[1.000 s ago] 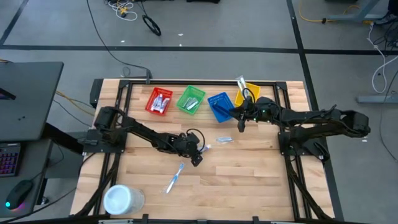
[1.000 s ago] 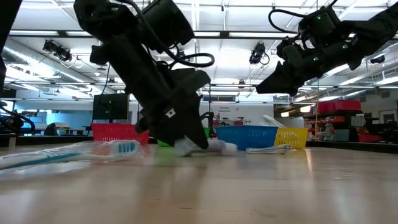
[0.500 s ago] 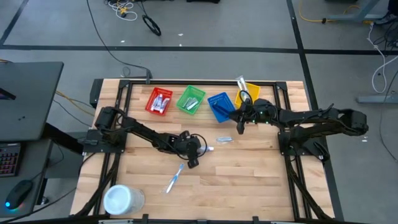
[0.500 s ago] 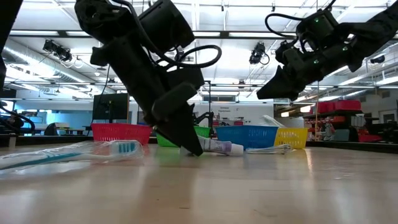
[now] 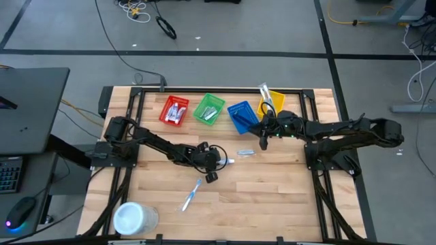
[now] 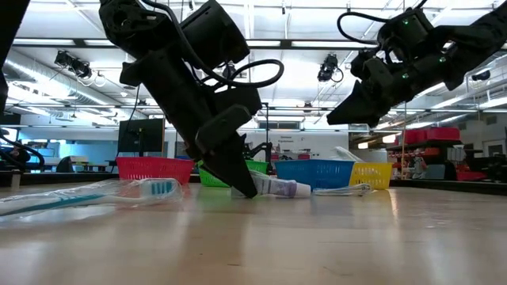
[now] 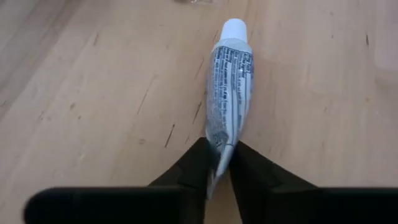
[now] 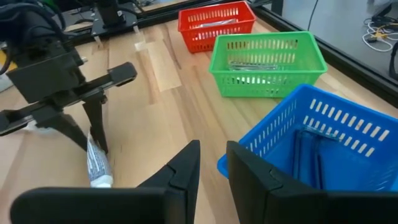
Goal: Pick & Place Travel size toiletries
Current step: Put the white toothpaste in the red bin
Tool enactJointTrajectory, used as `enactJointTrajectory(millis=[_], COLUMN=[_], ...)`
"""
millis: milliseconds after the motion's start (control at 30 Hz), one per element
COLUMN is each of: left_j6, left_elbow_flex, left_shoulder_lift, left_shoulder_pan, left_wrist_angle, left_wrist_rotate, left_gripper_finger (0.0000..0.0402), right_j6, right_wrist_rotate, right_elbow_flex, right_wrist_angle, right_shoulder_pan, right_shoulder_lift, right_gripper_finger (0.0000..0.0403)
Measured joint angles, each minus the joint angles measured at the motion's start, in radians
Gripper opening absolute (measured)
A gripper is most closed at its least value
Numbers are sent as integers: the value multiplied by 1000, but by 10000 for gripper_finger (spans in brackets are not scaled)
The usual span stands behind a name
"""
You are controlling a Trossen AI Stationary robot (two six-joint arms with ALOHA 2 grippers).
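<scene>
Left gripper [image 7: 217, 163] is pinched narrow on the crimped tail of a small white tube [image 7: 229, 93], mid-table. Tube lies flat on the table [image 5: 272, 197], with my fingertips [image 6: 242, 184] down at the wood.

Step in hand, as I judge it: the pick. The grasp looks made but the lift is not yet done, since the tube's body rests on the surface in the low view. Next move calls for a straight lift, then a carry toward the baskets at the table's far edge: red basket [image 5: 174, 110], green basket [image 5: 208, 110], blue basket [image 5: 240, 116]. Which one suits the tube I cannot tell. Grip is only on the thin tail, so the tube may swing or slip.

Orientation: long axis runs straight out from my fingers, white cap [image 7: 234, 28] pointing away from the gripper, toward my right arm.

Right gripper [image 8: 212, 163] hovers beside the blue basket, fingers a narrow gap apart, holding nothing.

A toothbrush [image 5: 191, 195] lies near the tube, untouched.
</scene>
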Motion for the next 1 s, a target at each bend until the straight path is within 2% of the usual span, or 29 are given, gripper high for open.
enactJointTrajectory(millis=[233, 467, 533, 833, 1000], left_j6=[-33, -65, -77, -175, -162], left_elbow_flex=[0, -3, -3, -2, -1], left_shoulder_lift=[-5, -117, -182, -469, -555], left_shoulder_pan=[8, 46, 66, 208, 333], left_wrist_angle=[-6, -154, -257, -706, -801], left_wrist_rotate=[14, 44, 8, -281, -313], left_gripper_finger=[12, 12, 11, 9, 6], right_j6=[4, 24, 27, 43, 53], right_wrist_rotate=[1, 1, 1, 17, 17], right_elbow_flex=[0, 0, 0, 1, 1], right_wrist_angle=[0, -16, -28, -61, -61], right_shoulder_pan=[14, 15, 15, 15, 15], right_shoulder_lift=[0, 0, 0, 0, 0], right_gripper_finger=[87, 87, 87, 87, 87])
